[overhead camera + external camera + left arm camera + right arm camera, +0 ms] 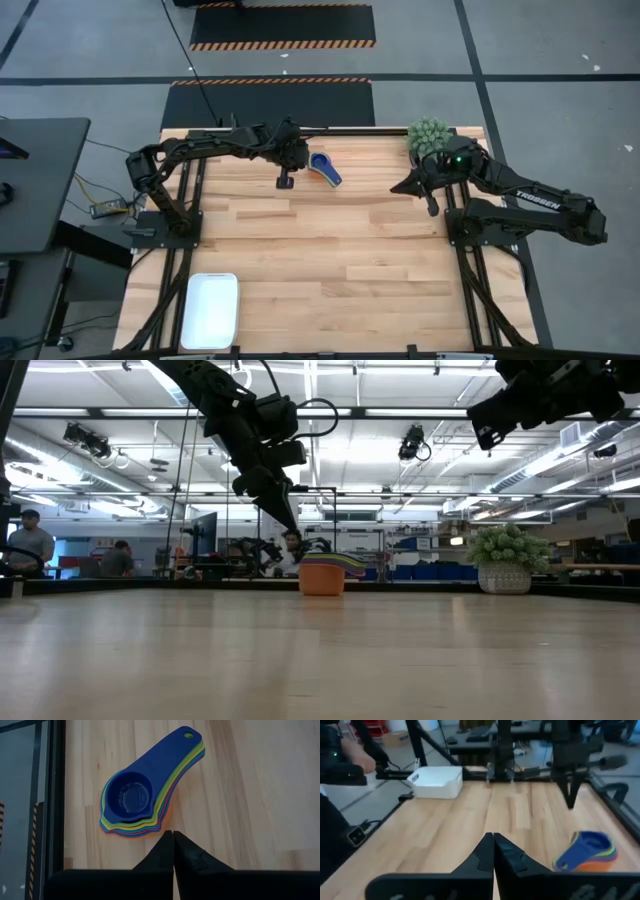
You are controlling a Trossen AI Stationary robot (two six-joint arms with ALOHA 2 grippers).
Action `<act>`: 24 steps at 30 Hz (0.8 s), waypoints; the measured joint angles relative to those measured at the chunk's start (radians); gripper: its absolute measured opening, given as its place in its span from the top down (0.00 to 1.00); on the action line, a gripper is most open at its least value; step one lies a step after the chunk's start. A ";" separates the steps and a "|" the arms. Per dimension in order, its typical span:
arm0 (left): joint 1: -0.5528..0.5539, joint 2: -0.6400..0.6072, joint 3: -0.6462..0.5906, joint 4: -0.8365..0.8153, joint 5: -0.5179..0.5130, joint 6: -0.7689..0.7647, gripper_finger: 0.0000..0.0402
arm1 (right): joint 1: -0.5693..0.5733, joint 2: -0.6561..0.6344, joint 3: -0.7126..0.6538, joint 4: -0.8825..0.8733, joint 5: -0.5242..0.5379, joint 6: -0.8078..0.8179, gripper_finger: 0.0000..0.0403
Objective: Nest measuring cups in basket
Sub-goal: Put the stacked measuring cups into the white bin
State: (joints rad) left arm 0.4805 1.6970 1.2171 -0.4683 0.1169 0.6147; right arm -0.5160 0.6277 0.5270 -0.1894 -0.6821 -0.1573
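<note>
The measuring cups (325,168) sit stacked one inside another, blue on top, bottoms on the table near its far edge; they also show in the left wrist view (145,795), the right wrist view (590,851) and the low view (323,574). My left gripper (284,181) hangs shut above the table just left of the stack, touching nothing. My right gripper (432,208) is shut and empty, raised at the far right. The white basket (210,310) rests on the table's near left corner.
A small green potted plant (428,136) stands at the far right edge, close behind my right arm. Bare wood lies between the cups and the basket (437,781).
</note>
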 joint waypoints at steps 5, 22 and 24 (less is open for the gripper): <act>0.000 0.000 0.000 0.000 0.000 0.025 0.99 | 0.000 0.008 0.000 -0.091 0.121 0.002 0.99; -0.008 0.000 0.000 0.001 0.000 0.027 0.99 | 0.000 0.077 0.000 -0.093 0.320 0.009 0.97; -0.014 0.000 0.000 0.002 0.000 0.027 0.99 | 0.000 0.077 0.000 -0.072 0.319 0.009 0.96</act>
State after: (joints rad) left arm 0.4662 1.6970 1.2171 -0.4658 0.1165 0.6415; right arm -0.5163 0.7049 0.5268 -0.2619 -0.3628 -0.1486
